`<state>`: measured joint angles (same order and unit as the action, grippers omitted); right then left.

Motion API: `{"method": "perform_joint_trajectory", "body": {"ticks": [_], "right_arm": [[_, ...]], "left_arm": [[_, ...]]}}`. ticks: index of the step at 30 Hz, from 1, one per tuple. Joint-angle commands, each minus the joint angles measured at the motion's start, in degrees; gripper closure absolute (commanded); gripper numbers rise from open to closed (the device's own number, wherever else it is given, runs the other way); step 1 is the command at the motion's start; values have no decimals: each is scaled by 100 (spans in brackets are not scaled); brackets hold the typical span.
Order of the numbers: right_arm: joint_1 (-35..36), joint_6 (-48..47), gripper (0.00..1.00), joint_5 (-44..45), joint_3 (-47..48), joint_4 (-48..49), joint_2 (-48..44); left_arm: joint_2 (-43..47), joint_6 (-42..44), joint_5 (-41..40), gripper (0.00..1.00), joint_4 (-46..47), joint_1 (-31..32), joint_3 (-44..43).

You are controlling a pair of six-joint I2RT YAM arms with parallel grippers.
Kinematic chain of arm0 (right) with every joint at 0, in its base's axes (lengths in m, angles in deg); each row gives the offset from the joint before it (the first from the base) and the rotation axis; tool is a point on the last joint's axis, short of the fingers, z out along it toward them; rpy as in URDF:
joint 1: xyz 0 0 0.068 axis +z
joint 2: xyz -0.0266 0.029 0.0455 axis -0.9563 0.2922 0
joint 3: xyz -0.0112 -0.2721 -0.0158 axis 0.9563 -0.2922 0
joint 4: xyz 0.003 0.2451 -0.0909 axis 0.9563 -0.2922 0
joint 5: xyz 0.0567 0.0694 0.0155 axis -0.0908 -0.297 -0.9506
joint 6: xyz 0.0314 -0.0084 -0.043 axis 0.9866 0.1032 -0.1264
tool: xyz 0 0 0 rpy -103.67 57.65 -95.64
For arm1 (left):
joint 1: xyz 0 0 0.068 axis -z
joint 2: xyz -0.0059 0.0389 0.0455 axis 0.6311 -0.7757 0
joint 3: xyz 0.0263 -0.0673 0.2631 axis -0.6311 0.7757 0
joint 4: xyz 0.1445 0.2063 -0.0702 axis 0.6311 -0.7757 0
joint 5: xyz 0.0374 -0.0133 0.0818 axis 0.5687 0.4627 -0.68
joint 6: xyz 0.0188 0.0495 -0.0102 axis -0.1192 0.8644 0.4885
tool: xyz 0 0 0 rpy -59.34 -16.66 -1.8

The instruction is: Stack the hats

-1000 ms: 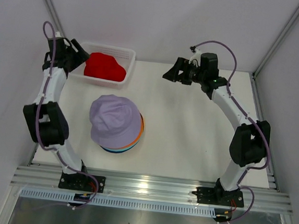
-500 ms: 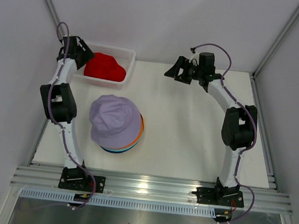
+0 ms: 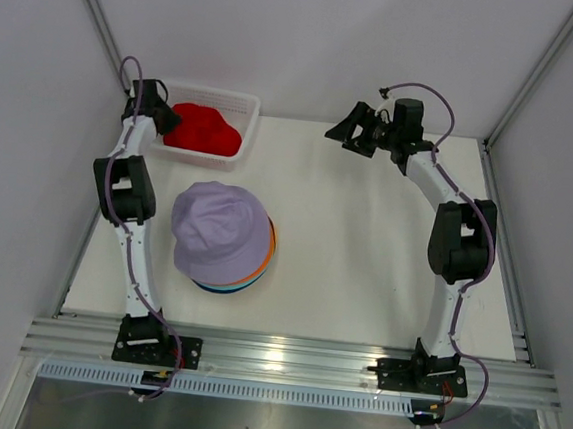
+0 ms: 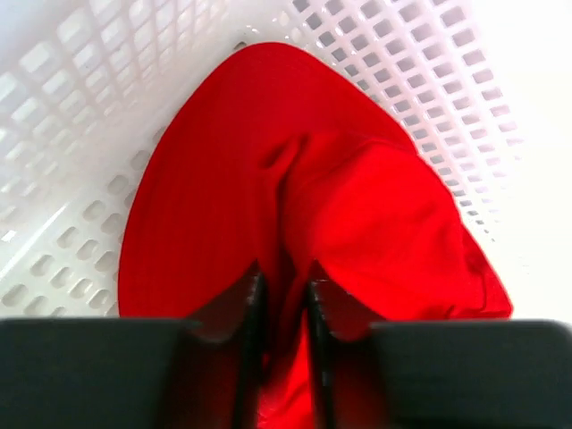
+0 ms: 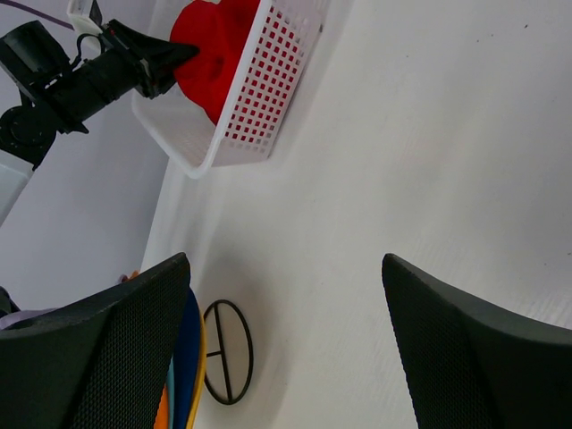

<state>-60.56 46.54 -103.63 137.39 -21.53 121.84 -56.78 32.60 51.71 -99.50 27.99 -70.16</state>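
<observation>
Two claws: left claw [image 4: 284, 279] pinches the red hat [image 4: 375, 223] inside the basket [image 4: 71, 134]; right claw [image 5: 284, 268] hangs spread above the white table [image 5: 429, 134].

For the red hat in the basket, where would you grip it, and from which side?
On the red hat, pinch the raised fold in its crumpled crown from above: the basket walls block a sideways approach, and soft fabric bunches easily between fingers. The left gripper straddles that fold.

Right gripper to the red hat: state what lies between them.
In the top view, only bare table and the white mesh basket's side wall separate the open right gripper from the red hat.
</observation>
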Motion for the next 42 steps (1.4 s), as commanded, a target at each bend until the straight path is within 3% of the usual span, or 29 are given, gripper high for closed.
{"method": "perform_joint_trajectory", "body": {"ticks": [1,2,4,11,18,23,27,30,34,38,42], "right_arm": [[3,88,9,-146,146,291,-2],[-5,62,9,-120,128,282,-46],[3,70,9,-111,102,326,-142],[56,466,9,-217,-214,967,-652],[460,431,9,-199,-285,1064,-1372],[855,648,7,512,-495,1029,-2110],[1188,1616,3,355,-1345,2657,-2392],[1575,1802,1,293,-1681,3234,-2551],[1945,1407,0,486,-1805,2946,-2814],[2051,1432,0,697,-2253,2971,-3236],[2095,1346,0,803,-2552,2753,-3683]], "left_arm": [[93,-80,187,79,159,41,-358],[163,-80,257,93,158,41,-366],[338,-80,415,99,132,41,-227],[2218,43,845,99,343,24,627],[3581,-256,1663,99,-394,24,477],[4537,-335,2103,99,-957,24,723],[5443,-598,2856,99,-713,24,1817],[6051,-853,3297,99,-457,24,2295],[6762,-1082,3975,99,-474,24,2788],[7946,-1003,3888,99,-658,24,3613],[8572,-855,4098,99,-834,24,4142]]}}
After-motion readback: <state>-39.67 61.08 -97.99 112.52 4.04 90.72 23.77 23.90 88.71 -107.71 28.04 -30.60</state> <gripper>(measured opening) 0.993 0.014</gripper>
